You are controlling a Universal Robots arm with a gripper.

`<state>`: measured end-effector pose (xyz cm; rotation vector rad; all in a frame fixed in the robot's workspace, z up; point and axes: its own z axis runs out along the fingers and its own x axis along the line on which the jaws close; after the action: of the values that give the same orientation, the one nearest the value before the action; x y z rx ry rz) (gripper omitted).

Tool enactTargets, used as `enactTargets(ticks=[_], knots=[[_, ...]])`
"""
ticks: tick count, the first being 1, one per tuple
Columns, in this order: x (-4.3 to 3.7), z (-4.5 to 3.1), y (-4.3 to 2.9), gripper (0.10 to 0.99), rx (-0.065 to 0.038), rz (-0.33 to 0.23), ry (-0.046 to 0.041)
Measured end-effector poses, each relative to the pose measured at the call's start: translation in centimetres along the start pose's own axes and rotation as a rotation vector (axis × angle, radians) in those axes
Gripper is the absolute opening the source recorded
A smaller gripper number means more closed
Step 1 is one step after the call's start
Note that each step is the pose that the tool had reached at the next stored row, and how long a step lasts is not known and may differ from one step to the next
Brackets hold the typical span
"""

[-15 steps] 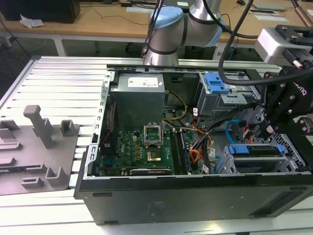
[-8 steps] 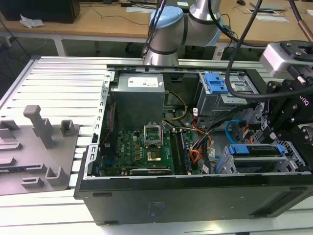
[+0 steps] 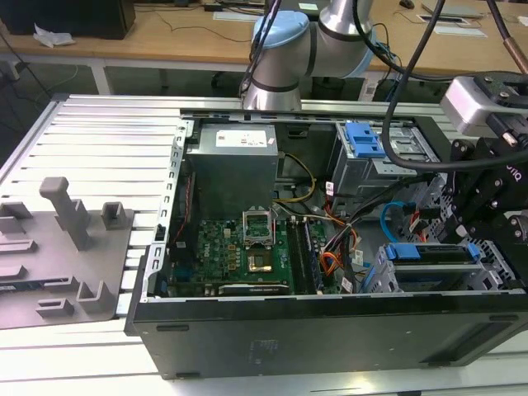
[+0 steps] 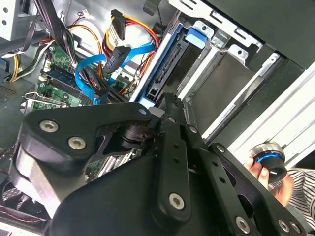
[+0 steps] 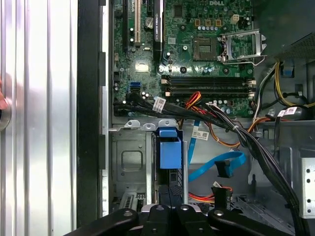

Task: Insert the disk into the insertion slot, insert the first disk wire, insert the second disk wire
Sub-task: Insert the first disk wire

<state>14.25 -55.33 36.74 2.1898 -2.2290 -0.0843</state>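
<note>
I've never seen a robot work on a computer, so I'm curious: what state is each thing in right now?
Computer case: lying on its side, open.
Disk: sitting in the insertion slot.
Blue wire: loose, end plug unconnected.
Blue caddy: seated in its grey bay.
Gripper: close by the disk, apart from the blue wire.

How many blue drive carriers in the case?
2. One blue caddy in the grey bay; one around the disk in the insertion slot. More may be hidden.
</note>
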Motion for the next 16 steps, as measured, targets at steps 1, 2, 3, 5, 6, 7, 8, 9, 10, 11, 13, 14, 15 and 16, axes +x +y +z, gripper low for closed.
enactTargets(ticks=[1, 2, 3, 5, 6, 7, 8, 9, 10, 11, 13, 14, 15, 16], knots=[[0.00, 0.00, 0.00, 0.106, 0.000, 0.000, 0.0000], [0.00, 0.01, 0.00, 0.106, 0.000, 0.000, 0.0000], [0.00, 0.03, -0.21, 0.106, 0.000, 0.000, -0.0004], [-0.29, -0.07, -0.63, 0.106, 0.000, 0.000, 0.0000], [-0.40, -0.21, -0.62, 0.106, 0.000, 0.000, 0.0002], [-0.54, -0.35, -0.62, 0.106, 0.000, 0.000, 0.0000], [-0.75, -0.50, -0.61, 0.106, 0.000, 0.000, 0.0001], [-0.78, -0.50, -0.61, 0.106, 0.000, 0.000, 0.0000], [-0.79, -0.51, -0.61, 0.106, 0.000, 0.000, 0.0001], [-0.79, -0.51, -0.61, 0.106, 0.000, 0.000, 0.0001], [-0.79, -0.51, -0.61, 0.173, 0.000, 0.000, 0.0000], [-0.79, -0.50, -0.61, 0.235, 0.000, 0.000, 0.0000], [-0.80, -0.51, -0.61, 0.294, 0.000, 0.000, 0.0001], [-0.80, -0.50, -0.61, 0.361, 0.000, 0.000, 0.0000]])
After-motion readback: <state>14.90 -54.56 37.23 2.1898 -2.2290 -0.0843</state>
